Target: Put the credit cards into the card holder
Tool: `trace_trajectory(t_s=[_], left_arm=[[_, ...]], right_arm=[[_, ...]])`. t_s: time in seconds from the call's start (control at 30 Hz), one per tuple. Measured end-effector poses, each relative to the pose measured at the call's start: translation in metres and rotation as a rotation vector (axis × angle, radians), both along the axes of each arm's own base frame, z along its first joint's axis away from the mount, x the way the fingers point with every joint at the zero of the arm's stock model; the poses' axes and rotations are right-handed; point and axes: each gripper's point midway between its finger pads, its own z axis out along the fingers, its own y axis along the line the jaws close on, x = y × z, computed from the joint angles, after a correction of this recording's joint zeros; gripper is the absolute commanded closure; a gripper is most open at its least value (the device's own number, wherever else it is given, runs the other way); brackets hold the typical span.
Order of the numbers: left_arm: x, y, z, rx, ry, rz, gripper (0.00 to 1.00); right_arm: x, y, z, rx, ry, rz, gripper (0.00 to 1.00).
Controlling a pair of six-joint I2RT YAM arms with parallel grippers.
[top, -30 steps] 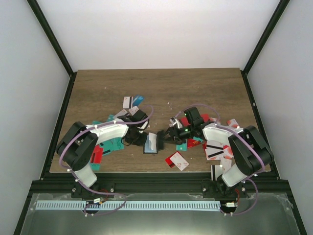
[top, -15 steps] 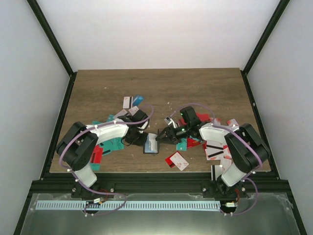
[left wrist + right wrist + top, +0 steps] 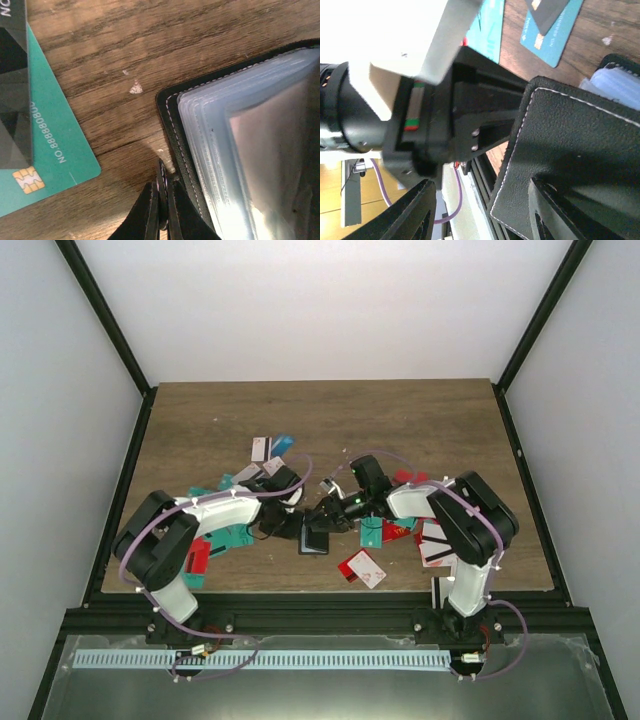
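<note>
Two tools: the left tool [image 3: 161, 192] is shut and empty beside the card holder [image 3: 313, 539] (at a side edge). The right tool [image 3: 481, 200], half open, straddles the flap edge, its forearm low and reaching toward 9 o'clock.

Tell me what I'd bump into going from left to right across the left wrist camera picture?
Teal card → bare wooden table → left gripper, shut beside the holder's edge → black card holder with its clear sleeves.
</note>
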Motion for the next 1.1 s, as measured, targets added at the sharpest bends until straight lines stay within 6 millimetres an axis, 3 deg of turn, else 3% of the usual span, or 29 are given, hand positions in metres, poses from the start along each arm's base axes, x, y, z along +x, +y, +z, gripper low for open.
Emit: trace_trajectory(t_s=[0.3,0.57,0.97,1.1], left_arm=[[-0.005,-0.004,0.0,-0.112,-0.029,0.058,0.94],[-0.009,-0.001,0.003,-0.15,-0.06,0.077,0.91],[-0.014,0.001,0.032,-0.254,-0.152,0.088,0.85],[-0.014,-0.003,0.048,-0.313,-0.188,0.076,0.72]], right_arm=[[0.004,0.003,-0.035,-0.063,0.074,-0.015,0.5],[0.008,0.007,-0.038,-0.106,0.1,-0.013,0.51],[0.01,0.005,-0.04,-0.151,0.103,-0.012,0.51],[0.009,0.005,-0.04,-0.152,0.099,-0.009,0.51]])
